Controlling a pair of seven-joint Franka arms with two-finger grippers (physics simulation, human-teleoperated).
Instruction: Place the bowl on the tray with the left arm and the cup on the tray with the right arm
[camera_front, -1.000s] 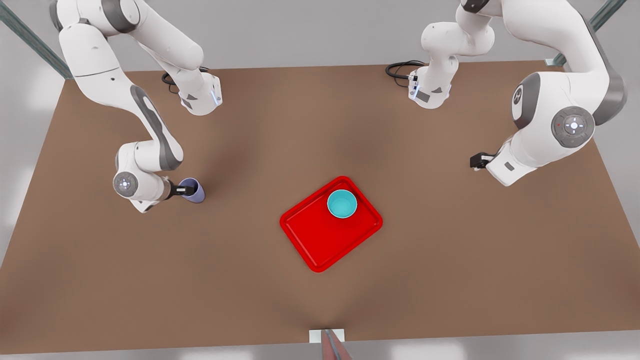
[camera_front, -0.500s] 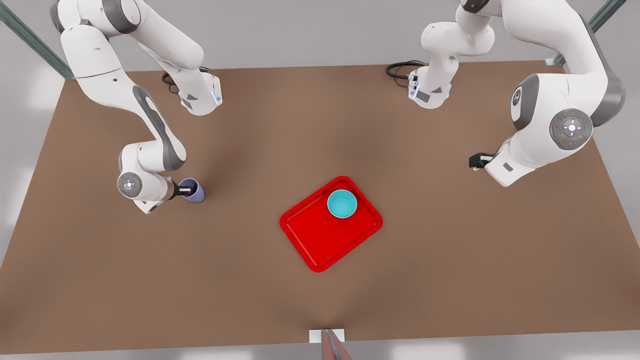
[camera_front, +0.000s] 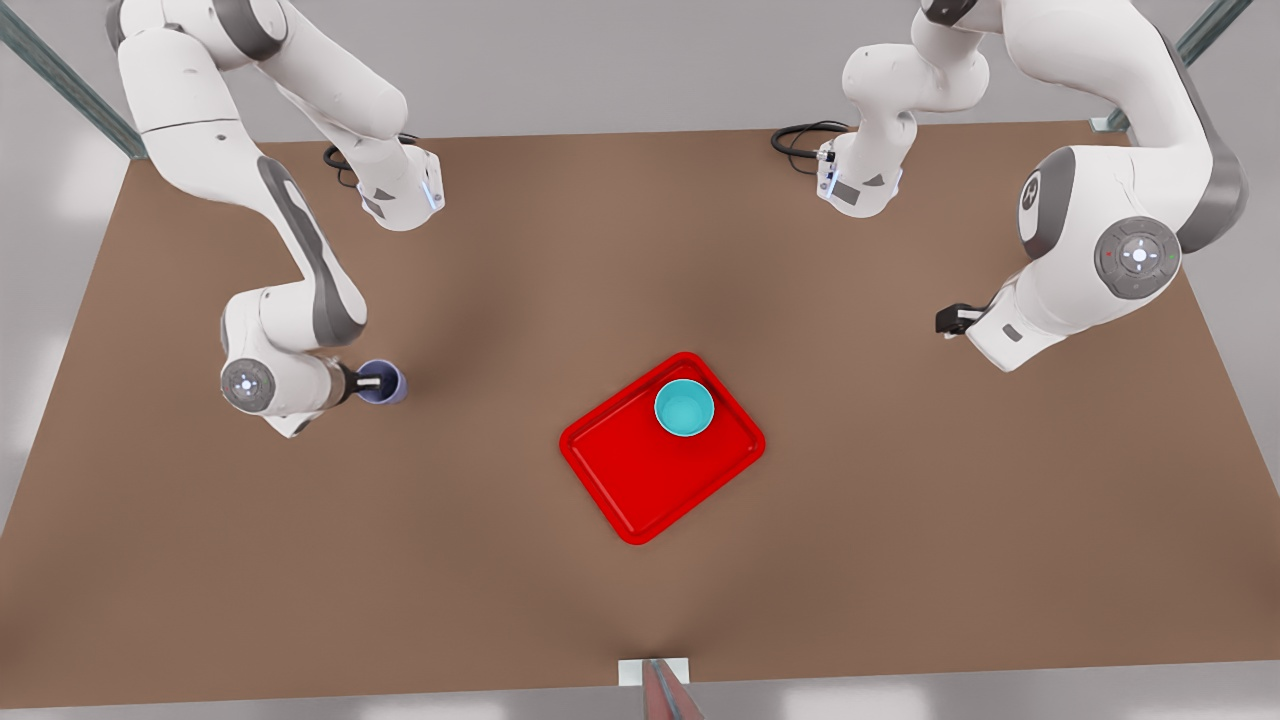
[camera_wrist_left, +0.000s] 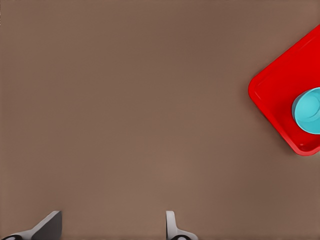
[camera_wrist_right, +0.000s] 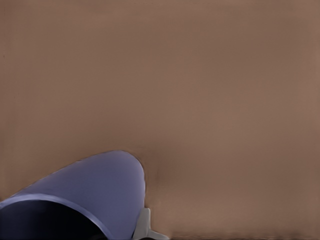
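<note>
The turquoise bowl (camera_front: 684, 407) stands inside the red tray (camera_front: 640, 480), at its far corner; the left wrist view shows the bowl (camera_wrist_left: 309, 111) and tray (camera_wrist_left: 272, 87) from a distance. The lavender cup (camera_front: 386, 383) is on the front view's left, well away from the tray. My right gripper (camera_front: 371, 382) is shut on the cup's rim, one finger inside the dark mouth. Up close, the cup's wall (camera_wrist_right: 100, 182) has one fingertip (camera_wrist_right: 144, 226) beside it. My left gripper (camera_front: 948, 320) waits open on the front view's right, its fingers (camera_wrist_left: 52, 222) apart above bare table.
The brown table (camera_front: 640, 250) stretches between the cup and the tray. Both arm bases (camera_front: 400, 195) with black cables sit at the far edge. A small bracket (camera_front: 652, 672) marks the near edge.
My right wrist has shifted a little toward the front view's left, and the cup has moved slightly with it. My left arm has barely moved. Bowl and tray are unmoved.
</note>
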